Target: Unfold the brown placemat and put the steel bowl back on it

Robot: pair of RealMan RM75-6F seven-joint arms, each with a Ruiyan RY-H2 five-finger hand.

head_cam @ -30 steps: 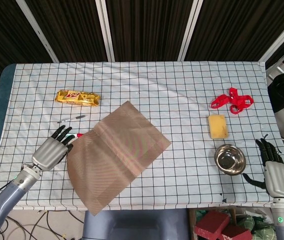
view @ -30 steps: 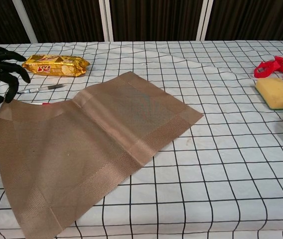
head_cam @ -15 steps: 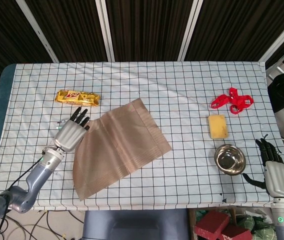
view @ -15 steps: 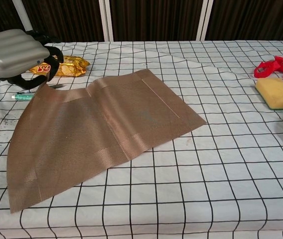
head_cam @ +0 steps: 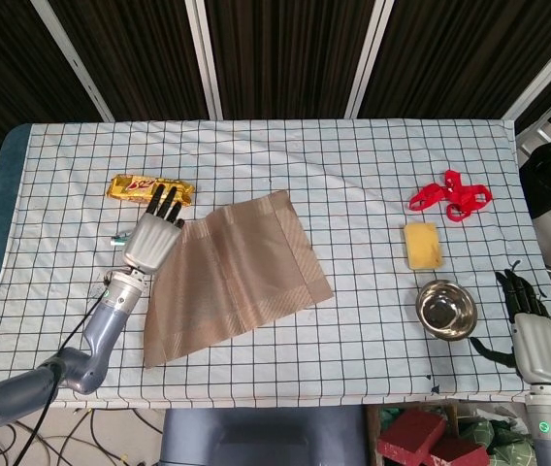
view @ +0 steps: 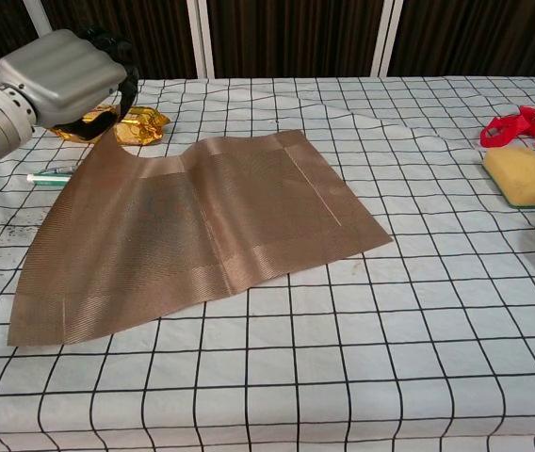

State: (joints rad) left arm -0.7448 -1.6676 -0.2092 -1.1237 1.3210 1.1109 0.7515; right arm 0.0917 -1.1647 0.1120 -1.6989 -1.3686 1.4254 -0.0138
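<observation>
Right, my left robot hand (head_cam: 151,242) pinches the far left corner of the brown woven placemat (head_cam: 232,277) and holds it raised off the checked surface (head_cam: 353,184), its dark fingers (head_cam: 166,204) pointing toward the gold snack packet (head_cam: 130,186) just beyond. The mat's right part lies flat; its left part slopes up to my grip. A small pen (view: 56,176) lies beside the lifted edge. My right robot hand (head_cam: 533,335) rests at the near right edge, fingers spread, holding nothing, near the round steel bowl (head_cam: 446,310). Behind the bowl sit a yellow sponge (head_cam: 422,246) and red strap (head_cam: 450,195).
</observation>
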